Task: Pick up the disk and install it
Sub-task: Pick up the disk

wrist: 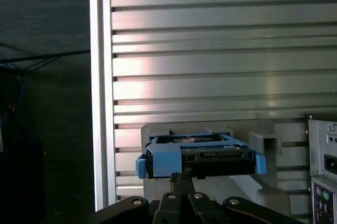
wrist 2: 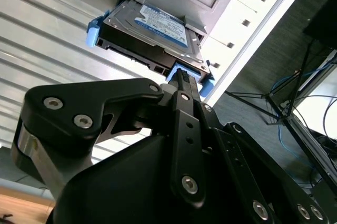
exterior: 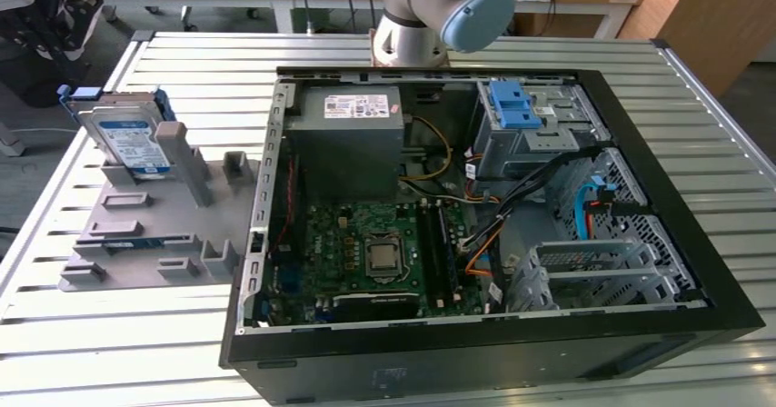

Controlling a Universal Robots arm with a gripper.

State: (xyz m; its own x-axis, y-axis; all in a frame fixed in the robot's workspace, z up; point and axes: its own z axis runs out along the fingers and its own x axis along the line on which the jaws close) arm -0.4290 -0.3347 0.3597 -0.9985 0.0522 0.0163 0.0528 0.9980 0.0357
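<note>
Left of the open computer case (exterior: 485, 357) in the exterior view, the disk (exterior: 131, 139) stands tilted on a grey fixture tray (exterior: 134, 243). Seen from the first wrist view, the gripper (wrist: 181, 176) has its 2 fingers pressed together on nothing, near the disk's blue rail.

My disk (exterior: 127, 139) is showing silver metal, a blue-and-white label and blue side rails. The holder (exterior: 145, 234) carrying it is looking plain grey. The tabletop (exterior: 122, 334) is gleaming in pale silver stripes. My fingers (wrist 2: 185, 113) are showing matte black. The computer case (exterior: 485, 371) is looking black, its circuit board (exterior: 340, 243) green.
</note>
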